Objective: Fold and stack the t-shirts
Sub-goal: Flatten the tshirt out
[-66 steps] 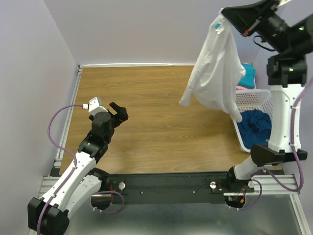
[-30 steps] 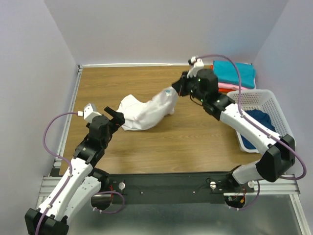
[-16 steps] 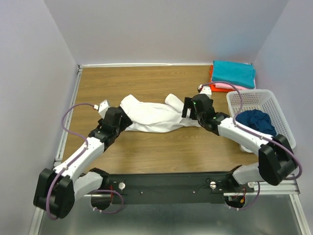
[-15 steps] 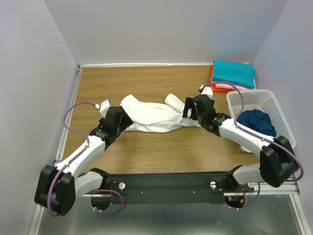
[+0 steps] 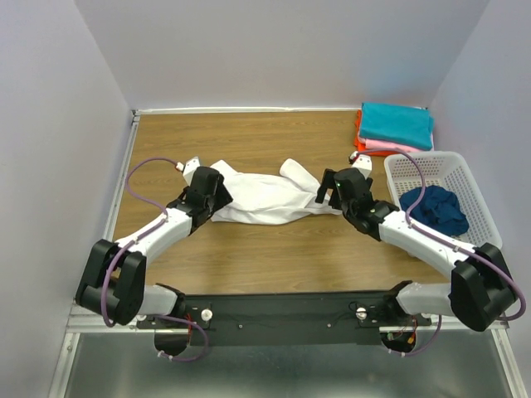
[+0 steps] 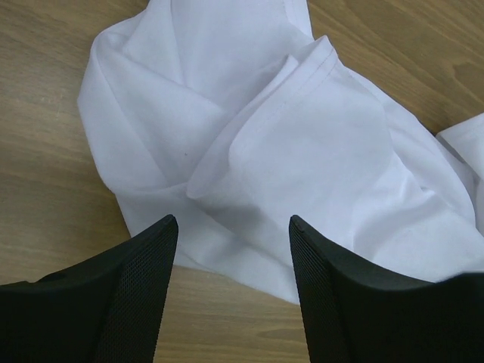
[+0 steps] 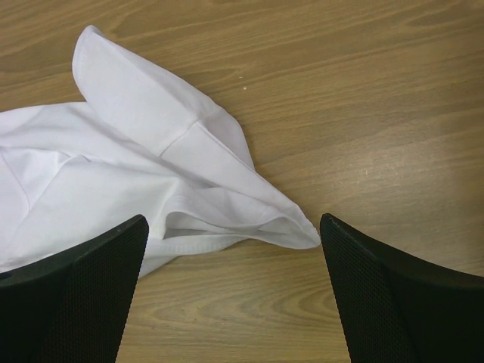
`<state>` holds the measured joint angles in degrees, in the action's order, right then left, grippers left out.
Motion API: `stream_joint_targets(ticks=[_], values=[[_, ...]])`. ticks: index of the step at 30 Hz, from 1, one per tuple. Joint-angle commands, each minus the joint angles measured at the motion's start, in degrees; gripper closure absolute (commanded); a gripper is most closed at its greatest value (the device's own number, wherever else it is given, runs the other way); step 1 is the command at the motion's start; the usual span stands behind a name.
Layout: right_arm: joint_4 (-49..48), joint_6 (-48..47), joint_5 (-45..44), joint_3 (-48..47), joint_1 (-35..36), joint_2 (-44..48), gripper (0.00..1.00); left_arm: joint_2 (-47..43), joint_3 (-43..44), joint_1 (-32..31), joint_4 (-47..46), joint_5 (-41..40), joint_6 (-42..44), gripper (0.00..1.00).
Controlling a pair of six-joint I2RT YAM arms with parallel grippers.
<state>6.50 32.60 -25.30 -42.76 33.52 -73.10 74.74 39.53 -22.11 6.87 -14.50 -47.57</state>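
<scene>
Crumpled plain white cloth t-shirt (image 5: 265,199) lay across the brown wooden table (image 5: 249,141), with the left gripper (image 6: 231,227) and right gripper (image 7: 232,223) at opposite ends, fingers spread apart, pinching nothing.

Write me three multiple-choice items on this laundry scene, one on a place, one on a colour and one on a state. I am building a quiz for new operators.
1. Where is the dark blue t-shirt?
A. In the white basket
B. Spread flat mid-table
C. Hanging in the air

2. What colour tops the folded stack?
A. Pink
B. Teal
C. White

3. How do the two arms' jaws stand over the white t-shirt?
A. Both shut on it
B. Both open, gripping nothing
C. Only the left shut

Answers:
1 A: the blue cloth lies bunched inside the lattice walls.
2 B: teal lies over the pink and orange layers.
3 B: both wrist views show the jaws apart with the cloth loose below.
</scene>
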Motion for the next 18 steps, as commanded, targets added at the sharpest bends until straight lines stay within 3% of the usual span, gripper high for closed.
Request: stream_joint_targets(ticks=[1, 5, 6, 10, 14, 18], values=[[-0.4, 1.8, -0.5, 0.9, 0.0, 1.7, 0.00, 3.0, 3.4, 0.5, -1.3, -1.7, 1.8, 0.34], [-0.4, 1.4, -0.9, 1.1, 0.0, 1.7, 0.00, 5.8, 5.7, 0.5, -0.8, -2.3, 2.1, 0.57], [-0.4, 1.4, -0.9, 1.1, 0.0, 1.7, 0.00, 6.0, 6.1, 0.5, -0.7, -2.1, 2.1, 0.67], [-0.4, 1.2, -1.1, 0.8, 0.0, 1.1, 0.00, 6.1, 6.1, 0.6, -1.0, -3.3, 2.2, 0.75], [-0.3, 1.2, -1.2, 0.8, -0.1, 0.9, 0.00, 7.1, 6.4, 0.9, -1.0, -3.0, 2.6, 1.00], [-0.4, 1.3, -1.4, 0.8, -0.1, 0.2, 0.00, 6.0, 6.1, 0.8, -1.2, -3.2, 3.2, 1.00]])
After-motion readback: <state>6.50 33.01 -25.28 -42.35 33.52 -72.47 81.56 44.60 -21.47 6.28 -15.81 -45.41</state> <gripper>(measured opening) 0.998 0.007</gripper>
